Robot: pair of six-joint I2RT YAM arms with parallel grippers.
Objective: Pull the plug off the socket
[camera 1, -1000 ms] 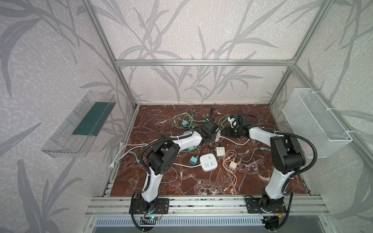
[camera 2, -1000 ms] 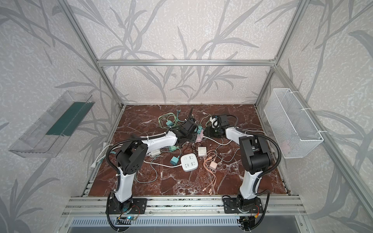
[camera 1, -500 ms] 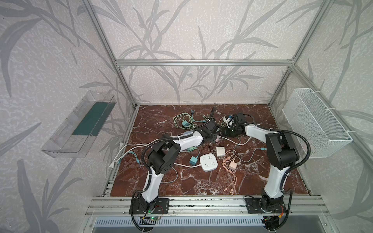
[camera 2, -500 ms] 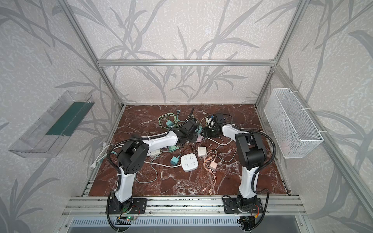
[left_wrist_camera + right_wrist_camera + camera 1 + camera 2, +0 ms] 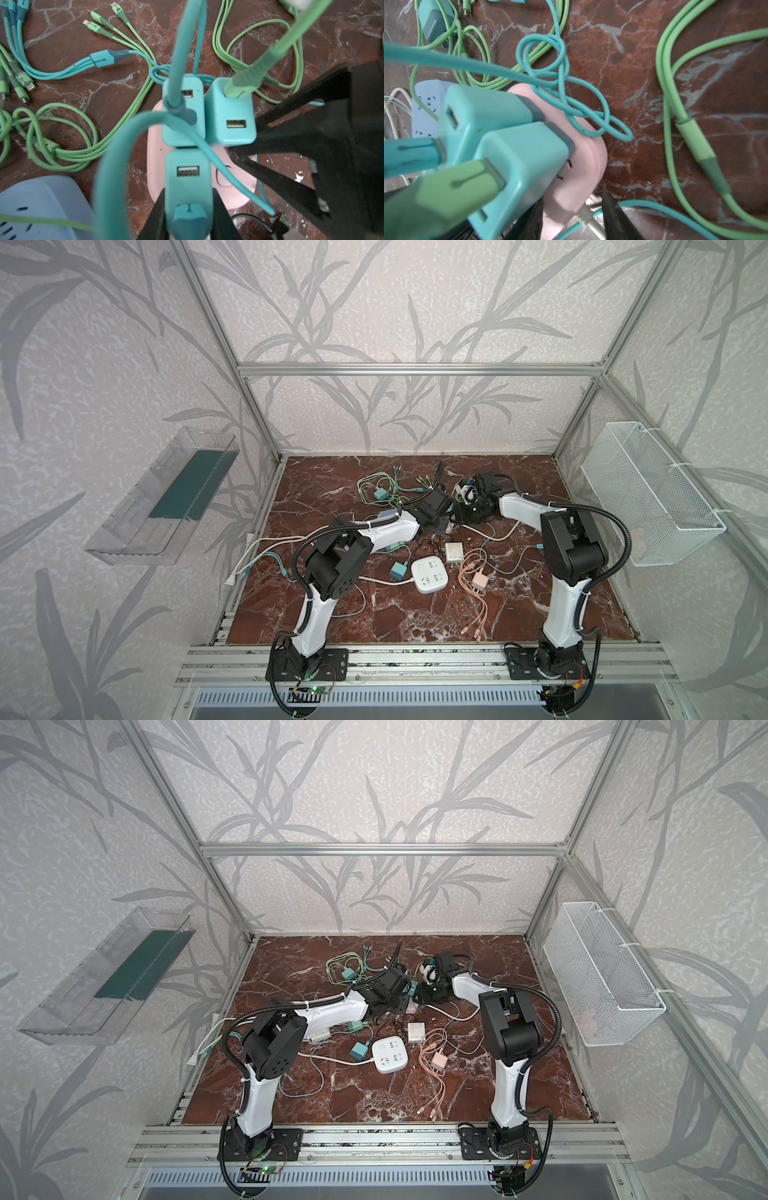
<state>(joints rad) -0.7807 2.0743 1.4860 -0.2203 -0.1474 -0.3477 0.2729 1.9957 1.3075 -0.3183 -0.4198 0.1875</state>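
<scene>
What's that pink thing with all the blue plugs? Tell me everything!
The pink socket block is smooth, rounded plastic with an oval button, lying on the marble table. Three teal USB chargers stand plugged in it; the left gripper is shut on one. The right gripper straddles its end, grip unclear.

Walls [image 5: 374, 302] were pale textured wallpaper with a grey leaf print. An aluminium frame [image 5: 415, 369] ran up the corners and across the back. The floor [image 5: 415, 622] was red-brown marble with white veins. A clear plastic tray [image 5: 133, 535] with a dark green liner hung on the left wall, a white wire basket [image 5: 648, 493] on the right wall. A slotted aluminium rail [image 5: 415, 659] sat at the front. Light was soft and even.
</scene>
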